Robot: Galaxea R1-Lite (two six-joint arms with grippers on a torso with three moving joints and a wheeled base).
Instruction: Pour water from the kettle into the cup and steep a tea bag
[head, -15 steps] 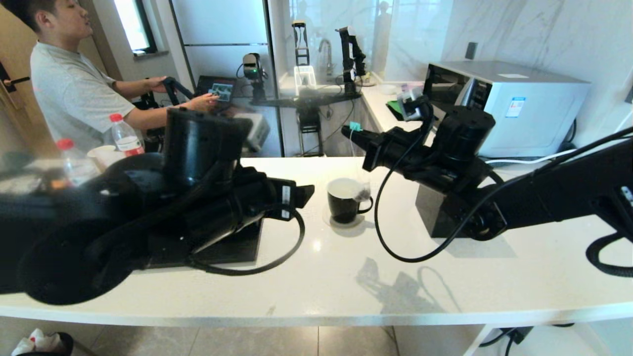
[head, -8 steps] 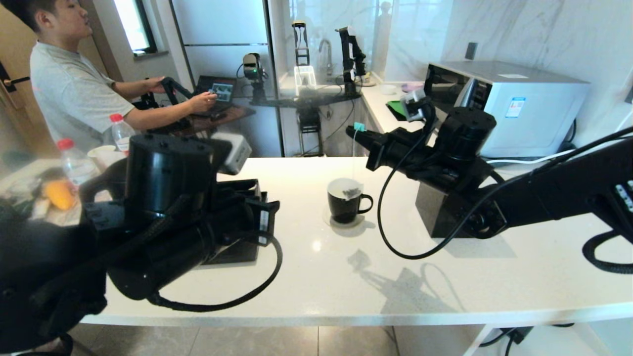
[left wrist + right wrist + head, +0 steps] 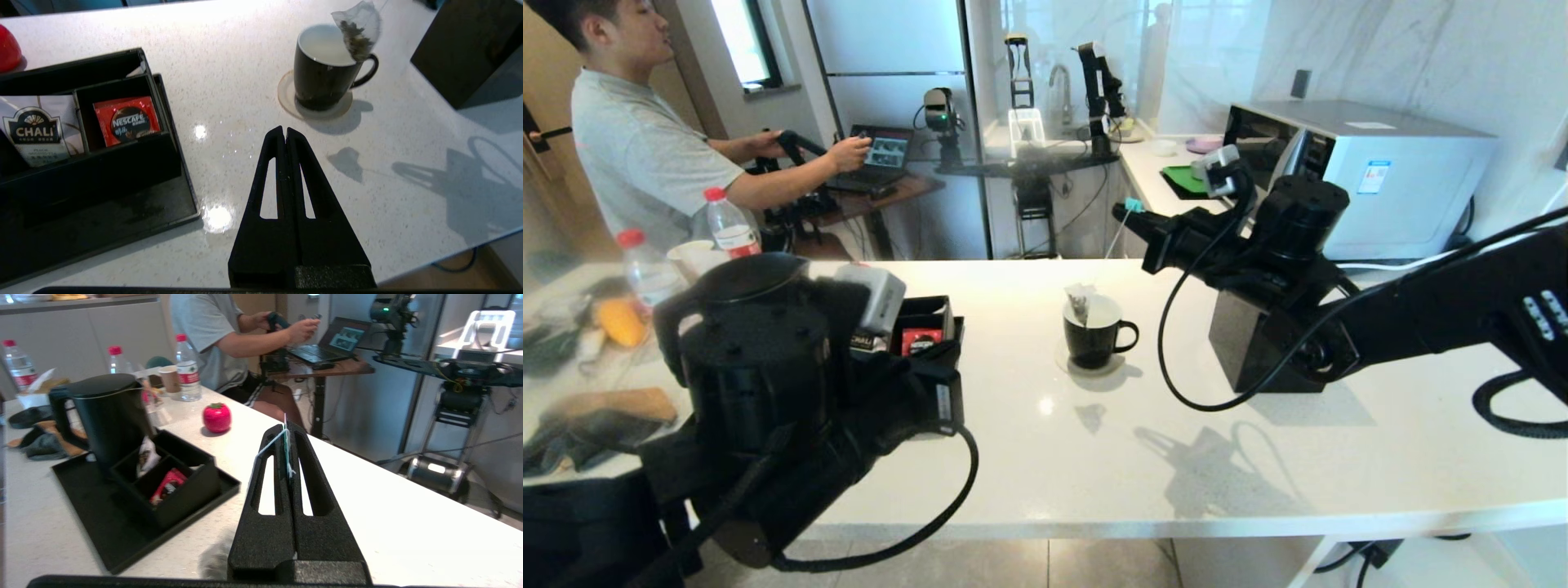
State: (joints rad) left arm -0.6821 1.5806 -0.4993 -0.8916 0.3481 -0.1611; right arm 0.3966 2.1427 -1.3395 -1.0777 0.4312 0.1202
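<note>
On the white surface [image 3: 1258, 457], a black organizer tray [image 3: 102, 212] holds a CHALI sachet [image 3: 34, 134] and a red Nescafé sachet [image 3: 126, 120]; the kettle [image 3: 106, 416] stands to its left. The cup [image 3: 1094, 331] sits on a coaster [image 3: 314, 104], white inside. The right pincer [image 3: 1131, 214] pinches the string [image 3: 286, 453], dangling the translucent tea bag [image 3: 359, 30] at the cup's rim. The left pincer [image 3: 285, 132], closed and empty, hovers near the tray.
</note>
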